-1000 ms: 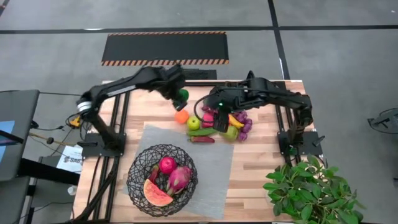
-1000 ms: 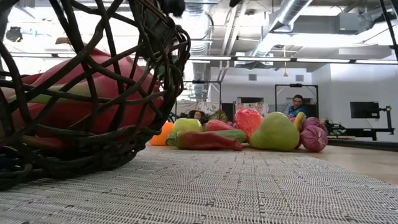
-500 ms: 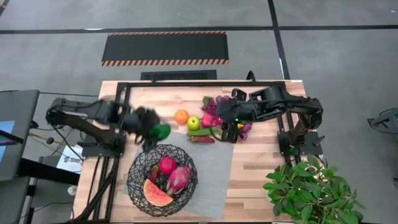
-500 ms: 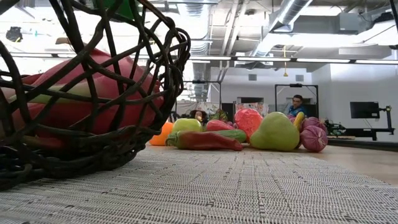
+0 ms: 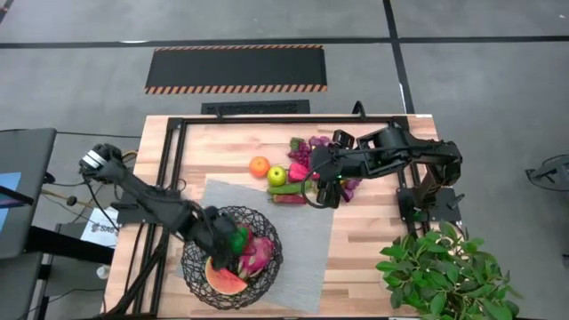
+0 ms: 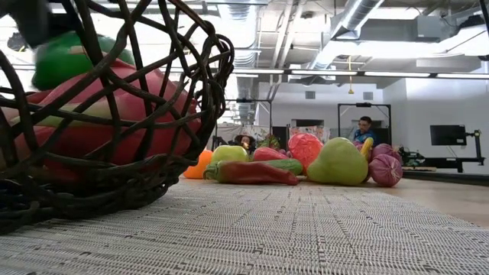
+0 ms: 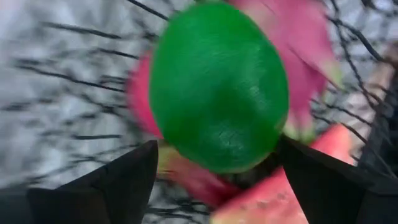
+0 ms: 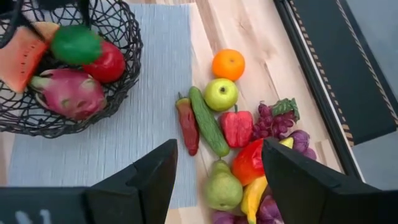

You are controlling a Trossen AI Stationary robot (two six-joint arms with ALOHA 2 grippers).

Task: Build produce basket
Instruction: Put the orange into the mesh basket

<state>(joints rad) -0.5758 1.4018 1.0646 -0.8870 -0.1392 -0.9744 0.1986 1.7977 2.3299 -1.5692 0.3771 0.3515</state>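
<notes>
— While the high view is looking down, where is the left gripper [image 5: 222, 242] sitting?
— Over the basket [image 5: 197, 260], at a green fruit [image 5: 237, 240].
— Left wrist view?
— Its fingers [image 7: 118, 180] are standing spread, clear of the fruit.
— Right wrist view?
— The right gripper [image 8: 217, 171] is hanging open above the pear [image 8: 223, 186] on the table [image 8: 249, 28].

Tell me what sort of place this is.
Probably a robotics lab or workshop: a butcher-block table on a concrete floor with a hazard-striped mat, exposed ceiling ducts, and a person at a desk behind.
</notes>
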